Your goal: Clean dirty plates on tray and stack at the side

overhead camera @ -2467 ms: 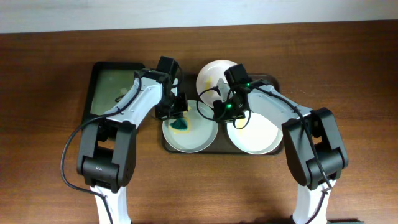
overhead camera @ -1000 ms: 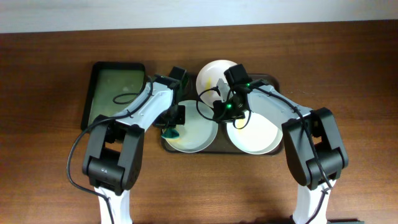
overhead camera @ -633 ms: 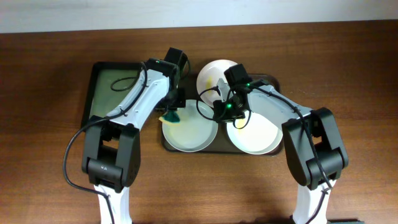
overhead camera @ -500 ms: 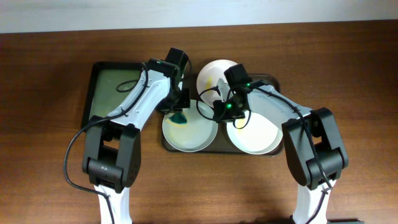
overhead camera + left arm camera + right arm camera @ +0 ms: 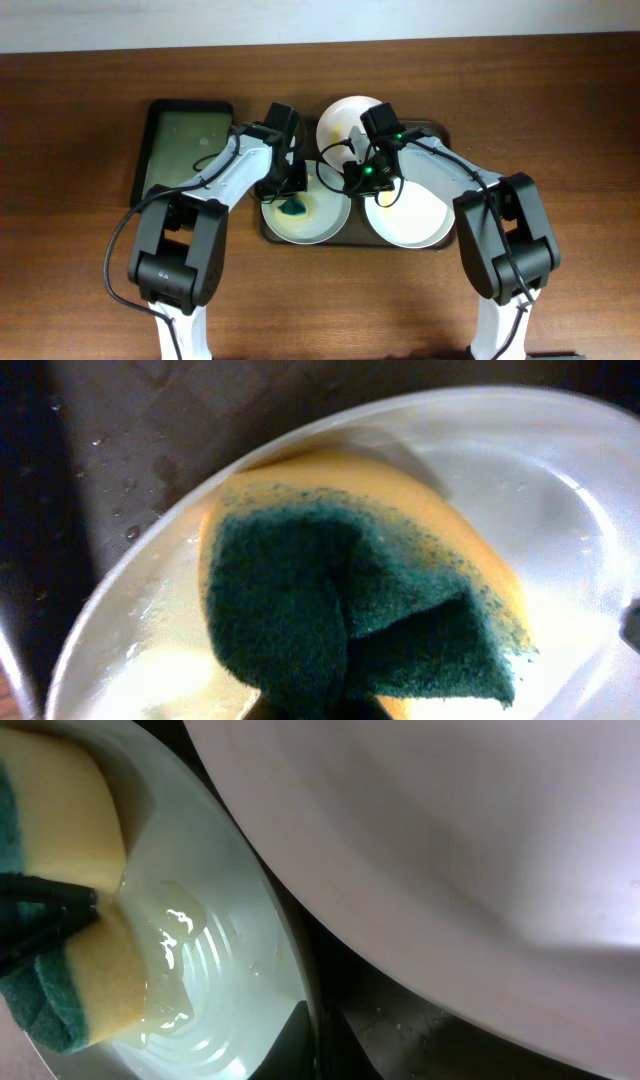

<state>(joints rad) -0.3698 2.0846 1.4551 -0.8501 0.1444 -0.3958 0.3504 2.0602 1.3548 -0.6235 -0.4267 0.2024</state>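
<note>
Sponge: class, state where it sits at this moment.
Overhead view: the green-and-yellow sponge sits in the near-left plate on the tray, pinched by the left end effector.

Brown wood table (image 5: 80, 300), 2 trays on it: dark brown tray (image 5: 356, 240) ctr, black tray (image 5: 172, 140) left.
</note>
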